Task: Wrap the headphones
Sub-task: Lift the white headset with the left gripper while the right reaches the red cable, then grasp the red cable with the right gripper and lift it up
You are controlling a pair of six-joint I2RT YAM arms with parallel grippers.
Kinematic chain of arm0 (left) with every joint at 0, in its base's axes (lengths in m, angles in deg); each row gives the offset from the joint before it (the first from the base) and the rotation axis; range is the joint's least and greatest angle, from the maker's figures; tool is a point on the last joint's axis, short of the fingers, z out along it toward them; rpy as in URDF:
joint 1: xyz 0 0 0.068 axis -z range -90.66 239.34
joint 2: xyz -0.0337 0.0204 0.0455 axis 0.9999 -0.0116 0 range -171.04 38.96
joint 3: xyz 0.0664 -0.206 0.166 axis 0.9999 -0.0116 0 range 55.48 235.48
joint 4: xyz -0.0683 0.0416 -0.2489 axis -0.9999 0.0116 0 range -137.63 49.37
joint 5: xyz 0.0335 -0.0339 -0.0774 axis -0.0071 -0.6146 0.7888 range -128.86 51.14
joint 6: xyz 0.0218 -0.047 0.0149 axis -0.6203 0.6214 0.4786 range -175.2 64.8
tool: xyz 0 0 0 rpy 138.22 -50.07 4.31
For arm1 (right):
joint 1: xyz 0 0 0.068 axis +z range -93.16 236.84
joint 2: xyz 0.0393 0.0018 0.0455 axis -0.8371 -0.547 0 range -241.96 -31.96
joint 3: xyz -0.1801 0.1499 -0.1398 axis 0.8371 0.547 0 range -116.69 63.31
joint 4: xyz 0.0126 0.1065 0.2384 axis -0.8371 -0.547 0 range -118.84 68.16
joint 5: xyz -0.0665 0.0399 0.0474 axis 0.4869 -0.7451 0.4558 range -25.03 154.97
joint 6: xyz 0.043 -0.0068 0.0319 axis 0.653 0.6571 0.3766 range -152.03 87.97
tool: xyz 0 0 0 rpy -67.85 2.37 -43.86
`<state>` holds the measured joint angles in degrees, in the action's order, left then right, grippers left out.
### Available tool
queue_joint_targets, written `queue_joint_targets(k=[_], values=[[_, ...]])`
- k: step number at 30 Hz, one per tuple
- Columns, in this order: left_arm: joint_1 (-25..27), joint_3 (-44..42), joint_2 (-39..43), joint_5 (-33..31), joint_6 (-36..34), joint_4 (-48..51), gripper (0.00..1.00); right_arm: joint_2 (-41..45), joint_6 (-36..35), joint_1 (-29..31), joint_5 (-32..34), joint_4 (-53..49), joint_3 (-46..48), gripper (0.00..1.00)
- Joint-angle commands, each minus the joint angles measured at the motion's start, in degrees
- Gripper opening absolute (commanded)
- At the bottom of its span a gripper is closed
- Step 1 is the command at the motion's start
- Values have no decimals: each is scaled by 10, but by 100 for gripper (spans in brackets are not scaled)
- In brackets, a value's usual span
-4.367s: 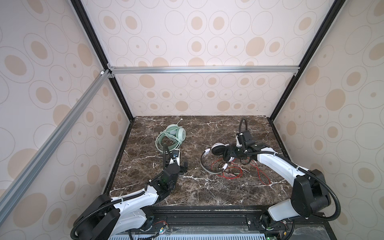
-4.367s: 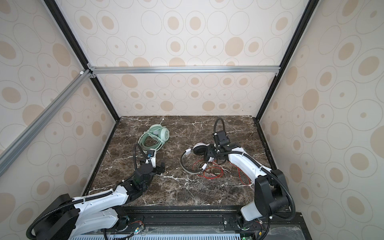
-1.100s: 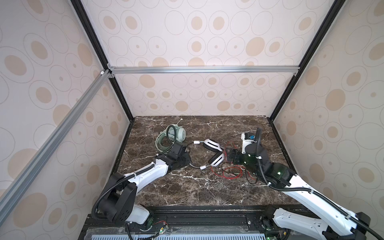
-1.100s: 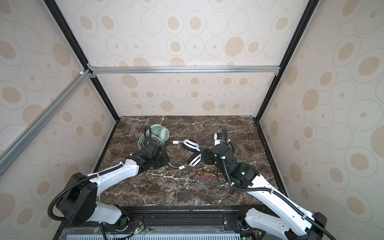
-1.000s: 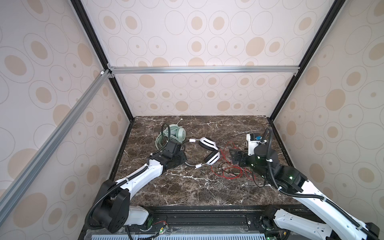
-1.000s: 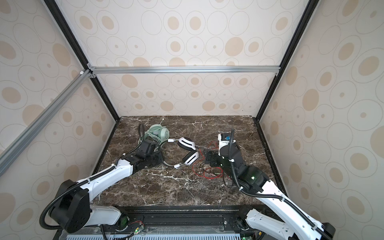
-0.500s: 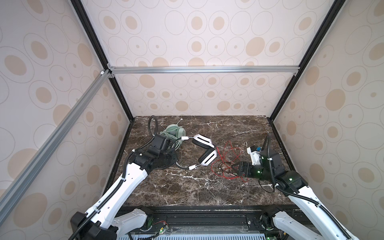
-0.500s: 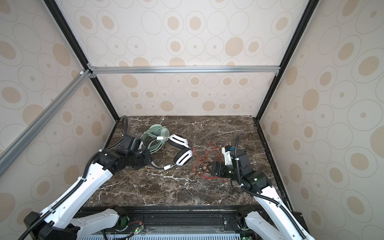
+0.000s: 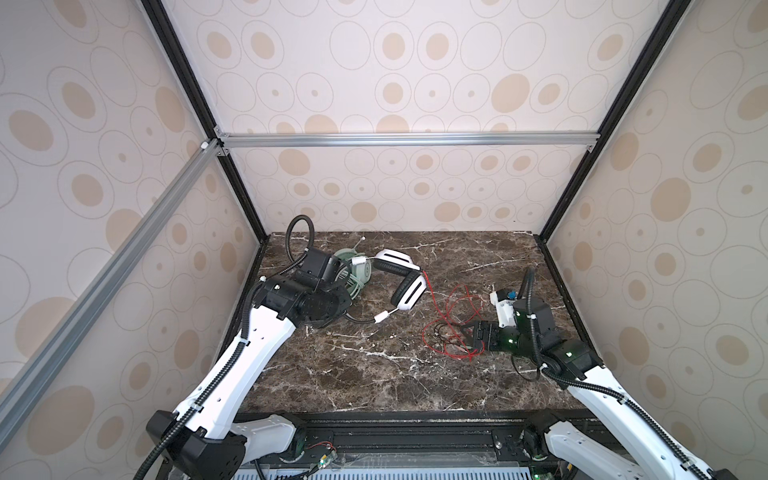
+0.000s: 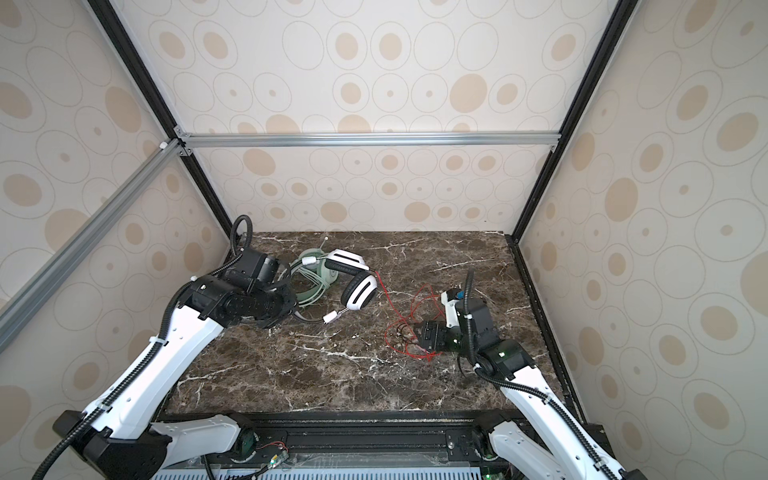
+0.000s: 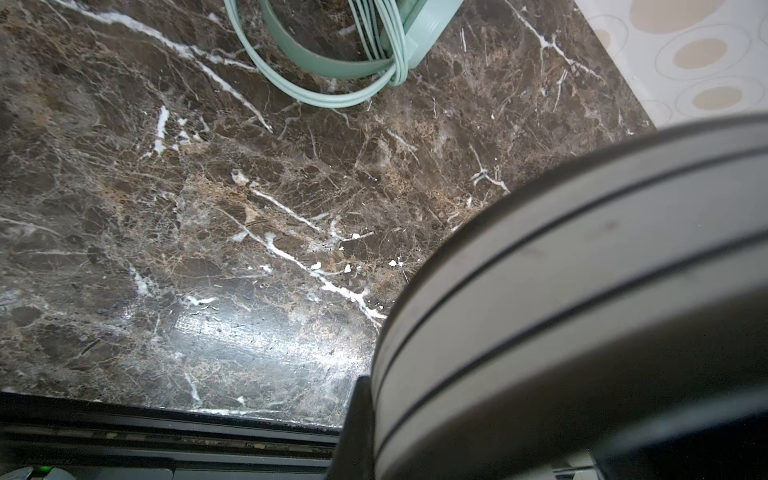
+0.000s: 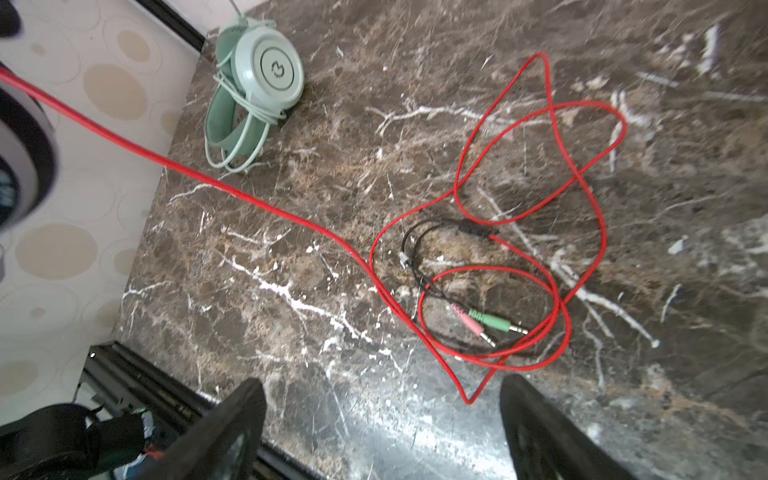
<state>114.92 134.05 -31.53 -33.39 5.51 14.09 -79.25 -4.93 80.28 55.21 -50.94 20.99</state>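
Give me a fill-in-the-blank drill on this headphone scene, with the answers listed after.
1. The loose cable looped on the marble table is coloured ____.
2. It ends in two plugs, one pink and one ____.
3. The right gripper hovers over that cable with its jaws ____.
4. The headset whose cable is already wound around it is the ____ one.

Missing words: red; green; open; mint-green.

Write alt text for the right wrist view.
A thin red cable lies in loose loops on the marble table, ending in pink and green jack plugs, ahead of the open right gripper. The mint-green headset, cable wrapped, sits beyond.
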Motion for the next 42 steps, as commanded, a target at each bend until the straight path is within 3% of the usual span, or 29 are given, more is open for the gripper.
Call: queue_joint_targets(k=[1, 7, 14, 19, 24, 27, 37, 42], values=[[-6, -11, 15, 20, 9, -54, 0, -13, -16, -2, 49, 62, -13, 91], [-21, 18, -28, 39, -8, -18, 0, -70, -30, -2, 77, 34, -37, 90], [-29, 96, -100, 73, -49, 87, 0, -84, -60, -2, -99, 200, 37, 85], [-32, 152, -117, 95, -60, 95, 0, -107, -59, -3, -34, 162, 45, 80], [-36, 198, -118, 107, -55, 84, 0, -125, -66, -7, -36, 130, 42, 76], [-42, 252, -146, 82, -56, 154, 0, -107, -70, -17, -27, 114, 50, 75], [-70, 293, -174, 129, -52, 162, 0, -103, -53, -49, -127, 151, 123, 74], [-81, 335, -182, 137, -46, 162, 0, -121, -53, -49, -137, 169, 147, 63]])
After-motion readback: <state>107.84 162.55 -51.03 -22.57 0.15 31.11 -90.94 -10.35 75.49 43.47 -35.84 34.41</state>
